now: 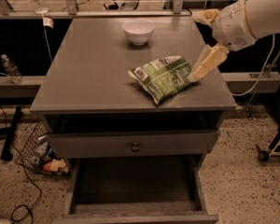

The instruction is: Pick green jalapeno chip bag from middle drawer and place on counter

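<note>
- One crinkly green jalapeno chip bag point(165, 77) is lying flat on the broad grey wooden counter point(93, 69), toward its front right, long axis running across it.
- Cream two-finger gripper point(195, 47) is hovering at the counter's right edge, fingers spread, gripping nothing; the bag is lying just left of it.
- Deep grey middle drawer point(135, 209) is standing open below the counter; I am guessing any retreat is going rightward.

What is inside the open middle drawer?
In the middle drawer only its bare grey floor shows; the part behind its front wall is hidden. The green jalapeno chip bag lies on the counter, the open gripper beside it.
</note>
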Controlling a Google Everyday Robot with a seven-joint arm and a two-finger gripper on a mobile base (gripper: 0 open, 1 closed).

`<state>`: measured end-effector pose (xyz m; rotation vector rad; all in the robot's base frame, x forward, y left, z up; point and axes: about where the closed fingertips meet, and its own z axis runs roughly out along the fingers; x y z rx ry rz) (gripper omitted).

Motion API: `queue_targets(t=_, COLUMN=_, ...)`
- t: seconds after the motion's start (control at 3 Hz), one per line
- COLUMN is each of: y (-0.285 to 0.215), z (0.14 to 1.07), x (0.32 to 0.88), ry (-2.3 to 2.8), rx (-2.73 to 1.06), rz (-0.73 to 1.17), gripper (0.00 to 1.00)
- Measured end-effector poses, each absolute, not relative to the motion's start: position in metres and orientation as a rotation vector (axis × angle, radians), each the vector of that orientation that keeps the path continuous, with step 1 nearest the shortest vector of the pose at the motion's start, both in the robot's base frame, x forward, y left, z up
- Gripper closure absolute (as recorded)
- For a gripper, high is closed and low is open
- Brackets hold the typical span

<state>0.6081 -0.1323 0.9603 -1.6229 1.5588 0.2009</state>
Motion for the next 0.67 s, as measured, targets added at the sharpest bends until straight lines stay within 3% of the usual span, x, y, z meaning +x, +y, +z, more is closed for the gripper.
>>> queue_targets(t=0.67, y=-0.260, z=0.979, x=0.575, ry=1.788, rx=-1.306, rz=0.031, gripper=0.00)
